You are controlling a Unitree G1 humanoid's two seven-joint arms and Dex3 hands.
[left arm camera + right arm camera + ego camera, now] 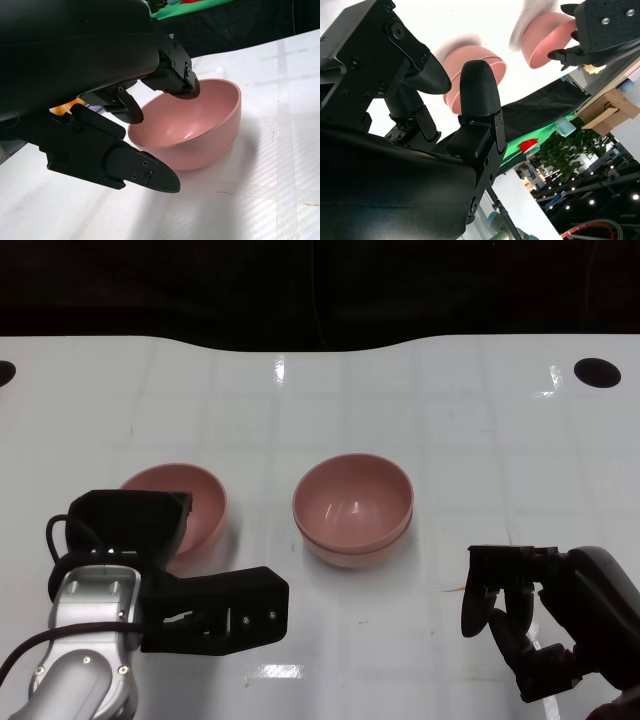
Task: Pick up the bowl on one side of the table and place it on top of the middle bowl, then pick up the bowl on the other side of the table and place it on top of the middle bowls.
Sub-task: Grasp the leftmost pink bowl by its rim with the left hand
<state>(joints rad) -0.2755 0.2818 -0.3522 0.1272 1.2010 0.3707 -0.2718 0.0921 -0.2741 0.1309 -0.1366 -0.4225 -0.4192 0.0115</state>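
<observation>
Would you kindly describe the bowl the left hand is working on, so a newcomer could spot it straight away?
On the white table, look toward the robot's left side, just beyond the left hand. There sits a single pink bowl, with the fingers reaching over its near rim. Unlike the middle bowls, which are two nested together, it stands alone and is partly hidden by the hand.

Three pink bowls are in sight: one single bowl [205, 502] at the left, and two more nested in the middle stack [352, 508], which the doubled rim gives away. There are two black hands, the left hand [200, 605] and the right hand [525, 625]. One silver forearm [85, 650] shows. The one white table [450, 420] has two dark round holes, a left hole [3, 371] and a right hole [597, 371]. The right wrist view adds one cardboard box [612, 107] and one leafy plant [565, 145].
</observation>
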